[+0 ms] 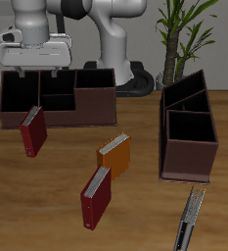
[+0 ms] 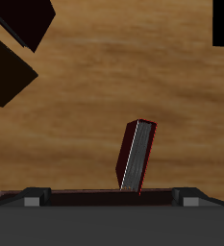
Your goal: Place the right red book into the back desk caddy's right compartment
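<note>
**One offset to close: book is front of the gripper**

Your gripper [image 1: 35, 71] is spread wide and holds nothing. It hangs over the back desk caddy [image 1: 18, 120], at the end with the right compartment [image 1: 94, 96]. The right red book [image 1: 32, 132] stands upright on the table just in front of that caddy wall, so it lies toward the table's front edge from you. Its long footprint runs roughly front-to-back; I'd close across the covers.
</note>
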{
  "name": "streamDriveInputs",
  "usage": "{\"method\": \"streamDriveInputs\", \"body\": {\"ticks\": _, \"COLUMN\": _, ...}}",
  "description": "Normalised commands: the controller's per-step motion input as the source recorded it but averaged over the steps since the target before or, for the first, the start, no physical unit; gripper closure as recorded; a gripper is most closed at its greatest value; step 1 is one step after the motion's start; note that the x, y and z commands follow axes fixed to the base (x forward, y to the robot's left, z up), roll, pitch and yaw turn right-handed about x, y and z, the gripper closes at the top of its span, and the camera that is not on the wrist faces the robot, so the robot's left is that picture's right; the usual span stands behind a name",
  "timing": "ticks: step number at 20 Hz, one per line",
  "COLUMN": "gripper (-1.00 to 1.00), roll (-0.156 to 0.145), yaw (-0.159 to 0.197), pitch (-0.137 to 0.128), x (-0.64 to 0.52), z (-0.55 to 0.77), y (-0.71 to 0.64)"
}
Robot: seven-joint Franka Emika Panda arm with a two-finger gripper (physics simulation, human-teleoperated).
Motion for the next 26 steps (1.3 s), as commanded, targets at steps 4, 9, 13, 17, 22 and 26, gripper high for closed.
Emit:
{"method": "streamDriveInputs", "body": {"ticks": 4, "gripper": -1.0, "roll": 0.0, "yaw": 0.088, "pitch": -0.055, "x": 0.0, "z": -0.09, "y": -0.3}}
{"method": "streamDriveInputs", "body": {"ticks": 9, "gripper": -1.0, "roll": -0.008, "yaw": 0.0, "pitch": 0.005, "x": 0.01, "z": -0.12, "y": -0.19}}
{"method": "streamDriveInputs", "body": {"ticks": 13, "gripper": -1.0, "roll": -0.025, "yaw": -0.057, "pitch": 0.019, "x": 0.05, "z": -0.13, "y": -0.26}}
{"method": "streamDriveInputs", "body": {"ticks": 17, "gripper": -1.0, "roll": -0.03, "yaw": -0.046, "pitch": -0.001, "x": 0.11, "z": -0.11, "y": -0.13}}
{"method": "streamDriveInputs", "body": {"ticks": 22, "gripper": -1.0, "roll": -0.005, "yaw": -0.013, "pitch": 0.011, "x": 0.14, "z": -0.2, "y": 0.04}}
{"method": "streamDriveInputs", "body": {"ticks": 26, "gripper": -1.0, "roll": 0.003, "yaw": -0.013, "pitch": 0.02, "x": 0.13, "z": -0.18, "y": 0.08}}
